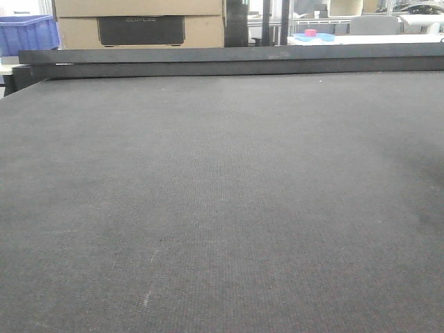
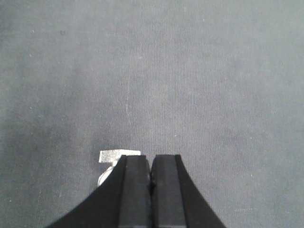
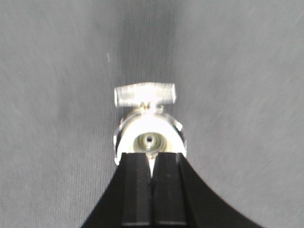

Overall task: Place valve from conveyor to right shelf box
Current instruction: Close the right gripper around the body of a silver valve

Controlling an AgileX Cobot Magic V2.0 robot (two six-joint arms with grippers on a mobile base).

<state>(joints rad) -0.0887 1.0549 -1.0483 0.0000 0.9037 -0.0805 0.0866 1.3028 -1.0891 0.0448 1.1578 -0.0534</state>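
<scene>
1. Valve is seen on conveyor, just far of right gripper, which is closed and empty.
2. Left gripper is likewise closed and empty.
3. Approach is judged in hand; right gripper must be opened and lowered astride valve.

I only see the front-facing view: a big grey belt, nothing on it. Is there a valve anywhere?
Observer: Yes. The right wrist view shows a pale valve with a T-handle, just past the right gripper.
Visitor: Is it held?
Observer: Its fingers are pressed together, the valve beyond them; it isn't held.
Visitor: And the other arm?
Observer: The left gripper is shut; a small metal part peeks out beside it.
</scene>
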